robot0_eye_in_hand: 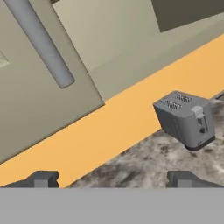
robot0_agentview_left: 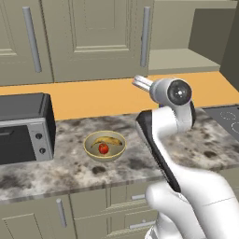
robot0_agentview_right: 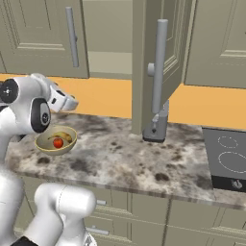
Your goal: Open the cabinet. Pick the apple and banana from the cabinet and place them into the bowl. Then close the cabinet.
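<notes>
The apple (robot0_agentview_left: 103,148) and banana (robot0_agentview_left: 106,140) lie in the bowl (robot0_agentview_left: 91,152) on the worktop (robot0_agentview_right: 144,158). The cabinet (robot0_agentview_right: 158,57) stands with one door ajar. The hand (robot0_eye_in_hand: 113,178) is empty, fingers spread wide. The door is rigid and hinged; its smooth bar handle (robot0_agentview_right: 159,67) is the best hold.

A black toaster oven (robot0_agentview_left: 23,127) with two round knobs stands on the marbled countertop (robot0_agentview_left: 70,170) at nine o'clock in the left base view. A grey toaster (robot0_eye_in_hand: 186,119) sits on that stone surface at three o'clock in the hand view, close to the orange backsplash (robot0_agentview_left: 98,95). A dark cooktop (robot0_agentview_right: 229,161) with ring outlines lies flush in the counter at three o'clock in the right base view. Olive drawer fronts (robot0_agentview_left: 116,205) with short handles run at six o'clock
</notes>
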Controlling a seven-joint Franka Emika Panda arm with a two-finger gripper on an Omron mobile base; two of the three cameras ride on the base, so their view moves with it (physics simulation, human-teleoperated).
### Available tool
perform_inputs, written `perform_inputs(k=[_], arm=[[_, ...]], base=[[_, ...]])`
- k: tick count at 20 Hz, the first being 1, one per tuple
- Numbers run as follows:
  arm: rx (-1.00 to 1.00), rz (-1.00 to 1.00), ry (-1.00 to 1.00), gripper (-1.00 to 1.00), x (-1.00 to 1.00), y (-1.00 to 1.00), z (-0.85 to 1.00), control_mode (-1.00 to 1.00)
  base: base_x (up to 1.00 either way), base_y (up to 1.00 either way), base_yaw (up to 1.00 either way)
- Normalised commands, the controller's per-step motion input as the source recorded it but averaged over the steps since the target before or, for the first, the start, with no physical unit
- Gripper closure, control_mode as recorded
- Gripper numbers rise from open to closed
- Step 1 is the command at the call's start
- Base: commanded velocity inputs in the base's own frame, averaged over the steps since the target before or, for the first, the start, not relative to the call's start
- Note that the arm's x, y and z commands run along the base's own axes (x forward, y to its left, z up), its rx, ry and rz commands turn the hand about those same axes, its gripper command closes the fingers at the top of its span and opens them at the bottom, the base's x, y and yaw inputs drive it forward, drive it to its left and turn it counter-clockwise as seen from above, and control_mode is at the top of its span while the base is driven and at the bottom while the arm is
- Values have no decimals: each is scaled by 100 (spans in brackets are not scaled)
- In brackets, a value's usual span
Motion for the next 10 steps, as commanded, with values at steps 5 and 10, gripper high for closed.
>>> perform_inputs(k=[5, 10], arm=[[0, 0, -4, -100, -100, -30, -18, -100], [7, 0, -5, -100, -100, -39, 39, -100]], base=[[0, 0, 0], [0, 0, 0]])
